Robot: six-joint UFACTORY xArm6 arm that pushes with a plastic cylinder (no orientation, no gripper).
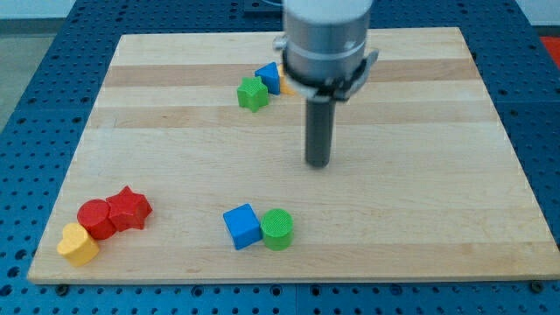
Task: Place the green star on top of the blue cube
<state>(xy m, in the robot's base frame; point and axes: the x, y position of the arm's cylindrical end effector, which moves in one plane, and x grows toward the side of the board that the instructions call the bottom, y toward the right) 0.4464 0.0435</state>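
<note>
Our tip [318,164] stood on bare board at frame centre, touching and holding nothing. The green star [252,94] lay up-left, against a blue block [269,78]. The blue cube [241,226] sat lower-left, touching a green cylinder [277,228].

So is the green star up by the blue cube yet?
Not yet. The green star sits near the view's top beside a blue block, far from the blue cube, which touches the green cylinder. My tip is between them, touching nothing. The whole push remains.
</note>
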